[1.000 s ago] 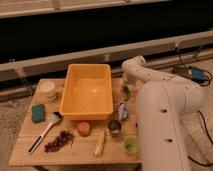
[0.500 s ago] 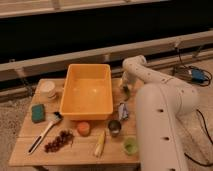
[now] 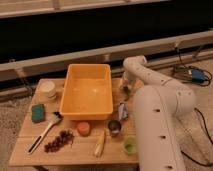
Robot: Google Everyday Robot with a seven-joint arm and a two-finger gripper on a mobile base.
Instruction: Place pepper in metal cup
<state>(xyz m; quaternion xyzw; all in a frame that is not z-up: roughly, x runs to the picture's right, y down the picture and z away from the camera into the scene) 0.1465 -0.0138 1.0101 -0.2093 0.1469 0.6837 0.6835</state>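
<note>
The metal cup (image 3: 114, 127) is small and silver-grey with a dark inside. It stands upright near the table's front, just right of the orange cup (image 3: 83, 128). My gripper (image 3: 124, 89) points down at the table's far right part, beside the right wall of the yellow bin (image 3: 89, 112), well behind the metal cup. A small dark shape lies right at the gripper's tip. I cannot tell whether it is the pepper; no green pepper shows plainly anywhere else.
On the wooden table (image 3: 75, 155) are a corn cob (image 3: 100, 144), a light green cup (image 3: 130, 145), dark grapes (image 3: 59, 141), a white-handled utensil (image 3: 44, 132), a green sponge (image 3: 38, 112), a white cup (image 3: 48, 89) and a blue object (image 3: 123, 111). My white arm (image 3: 157, 125) covers the right side.
</note>
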